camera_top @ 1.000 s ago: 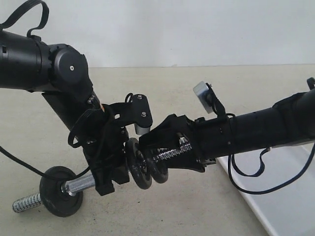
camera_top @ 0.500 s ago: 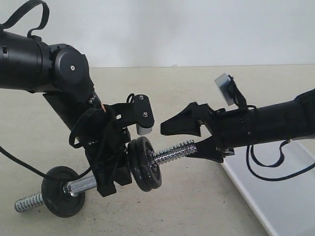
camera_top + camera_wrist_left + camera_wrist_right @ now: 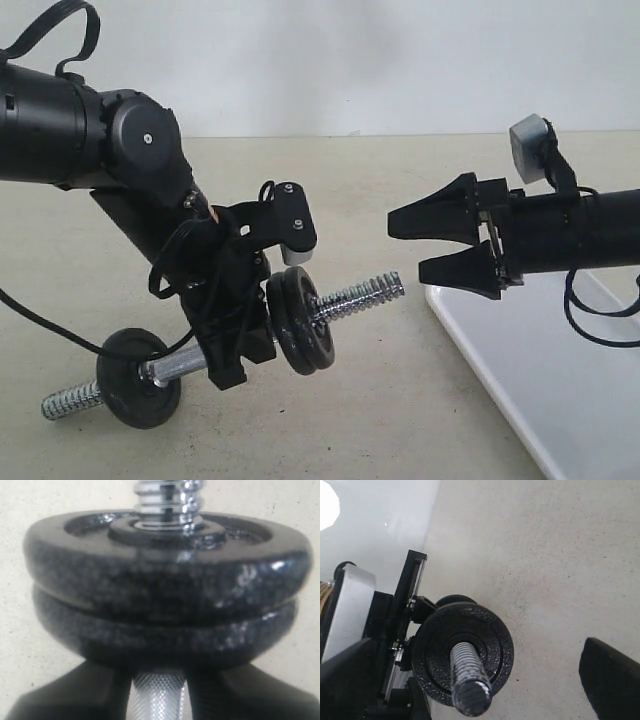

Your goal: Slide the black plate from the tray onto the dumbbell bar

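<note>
1. Far left, in the exterior view only: one threaded end of the bar point(image 3: 355, 297), sticking out past a lone plate point(image 3: 140, 378) low over the table point(image 3: 400, 430). Cannot tell whether that plate touches the table. Shown by neither wrist view.
2. Next to the right: left gripper point(image 3: 232, 350), clamped around the bar's middle and holding it tilted, right end higher. In the left wrist view, just two dark fingers point(image 3: 60, 700) flanking a knurled stretch of shaft.
3. Just right of that gripper: two plates threaded on the bar, face to face. Outermost sits the black plate point(image 3: 312, 318), on the bar and well apart from the tray point(image 3: 540, 390). Behind it, toward the left gripper, the inner plate point(image 3: 283, 328). Fills the left wrist view with both rims, pressed together with no gap. Gives only the black plate's face in the right wrist view, thread poking through the centre hole, inner plate almost wholly hidden behind.
4. Right of the plates: bare thread running up to the bar's free end, touching nothing.
5. Further right, apart from that end: right gripper point(image 3: 405, 245), jaws spread wide, holding nothing. Matched by the right wrist view: one dark finger point(image 3: 610, 677) at each side, bar end between them and clear of both.
6. Far right: the tray, white and glossy, lying on the table beneath the right arm. Only one long edge and a corner visible, in the exterior view alone.
</note>
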Controlling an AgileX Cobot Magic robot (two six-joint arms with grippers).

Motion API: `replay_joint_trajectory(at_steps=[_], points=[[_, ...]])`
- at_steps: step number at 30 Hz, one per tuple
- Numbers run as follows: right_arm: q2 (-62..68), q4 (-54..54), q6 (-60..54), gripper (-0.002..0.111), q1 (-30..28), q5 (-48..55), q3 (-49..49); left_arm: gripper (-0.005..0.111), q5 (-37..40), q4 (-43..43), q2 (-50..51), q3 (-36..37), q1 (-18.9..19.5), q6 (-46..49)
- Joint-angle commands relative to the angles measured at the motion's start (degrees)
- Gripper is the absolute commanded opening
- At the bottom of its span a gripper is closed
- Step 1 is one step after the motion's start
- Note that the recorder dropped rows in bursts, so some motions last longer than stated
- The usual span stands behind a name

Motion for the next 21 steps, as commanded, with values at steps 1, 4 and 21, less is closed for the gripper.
replay_joint_trajectory(at_steps=[1,4,21], points=[[-2.4,-0.5,-1.2,0.103,-0.4,1.1,-0.2,0.004,-6.7,-3.9,-2.2,-1.6,-0.5,-0.2],[-3.8,-0.6,-1.7,0.086,-0.4,1.1,-0.2,0.004,-7.2,-3.9,-0.4,-1.6,-0.5,-0.3],[-5.5,-1.4,0.3,0.000,-0.4,1.1,-0.1,0.004,-13.9,-1.9,5.9,-1.6,-0.4,-2.5]])
